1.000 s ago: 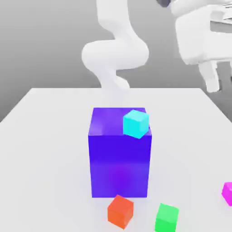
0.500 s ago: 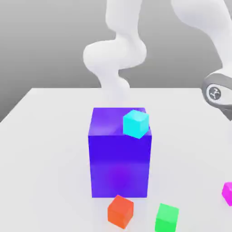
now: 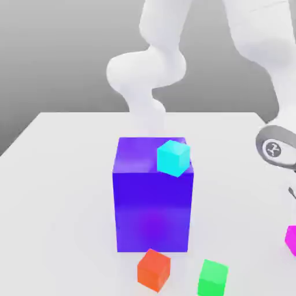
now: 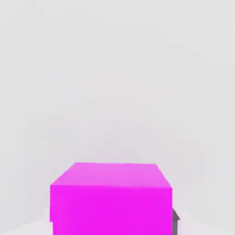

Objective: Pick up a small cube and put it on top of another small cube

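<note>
Magenta fills the near part of the hand view: the magenta cube [image 4: 111,198] is held close under the camera, just above the pale desk [image 4: 114,82]. The jaws are closed on it. In the exterior view the same magenta cube [image 3: 291,239] is at the exterior view's right edge, partly cut off, with the arm's grey wrist joint [image 3: 273,148] above it and the white arm [image 3: 151,69] rising behind. Well apart, toward the exterior view's left, a large blue block [image 3: 152,196] stands on the desk, and a small cyan cube [image 3: 173,157] rests on its top near one corner. In front of the block lie a red cube [image 3: 154,269] and a green cube [image 3: 212,278], near each other but apart.
</note>
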Action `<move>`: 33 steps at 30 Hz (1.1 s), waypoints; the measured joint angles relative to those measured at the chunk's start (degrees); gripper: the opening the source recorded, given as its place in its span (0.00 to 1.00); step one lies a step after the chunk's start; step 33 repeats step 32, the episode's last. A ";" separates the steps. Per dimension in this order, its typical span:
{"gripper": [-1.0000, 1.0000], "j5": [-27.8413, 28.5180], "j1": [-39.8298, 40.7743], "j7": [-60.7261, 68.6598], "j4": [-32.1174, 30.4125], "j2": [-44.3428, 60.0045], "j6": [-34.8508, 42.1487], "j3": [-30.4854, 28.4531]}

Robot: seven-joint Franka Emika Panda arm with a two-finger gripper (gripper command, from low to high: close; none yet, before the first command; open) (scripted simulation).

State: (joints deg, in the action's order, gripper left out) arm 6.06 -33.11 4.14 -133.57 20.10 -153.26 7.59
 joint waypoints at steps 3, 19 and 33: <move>0.00 -0.25 2.76 3.87 -0.94 -2.25 1.44 -1.41; 0.00 -5.99 17.41 27.02 -4.90 -6.74 1.40 -7.59; 1.00 -6.04 17.55 27.22 -4.95 -7.03 1.52 -7.63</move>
